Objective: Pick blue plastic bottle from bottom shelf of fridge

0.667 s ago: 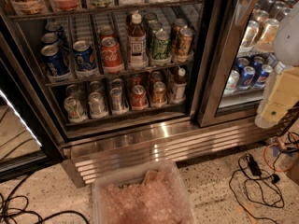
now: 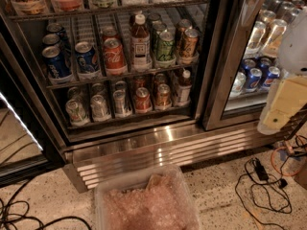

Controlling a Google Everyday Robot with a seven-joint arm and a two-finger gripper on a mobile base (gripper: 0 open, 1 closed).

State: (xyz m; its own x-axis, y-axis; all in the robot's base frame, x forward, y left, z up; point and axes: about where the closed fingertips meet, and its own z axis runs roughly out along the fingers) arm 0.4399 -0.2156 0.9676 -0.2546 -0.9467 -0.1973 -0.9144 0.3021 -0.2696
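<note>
We see blue plastic bottle (image 2: pixel 182 87) upright at right end of bottom shelf (image 2: pixel 125 120), just beside cans (image 2: pixel 143 99). Gripper (image 2: pixel 282 110) hangs far right, outside fridge (image 2: pixel 213 56), well apart from bottle; we cannot tell its opening or hold

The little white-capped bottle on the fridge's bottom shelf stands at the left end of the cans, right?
No: the camera view shows the blue plastic bottle at the right end of the cans on the bottom shelf, not the left. The gripper is at the picture's right edge, apart from it.
</note>
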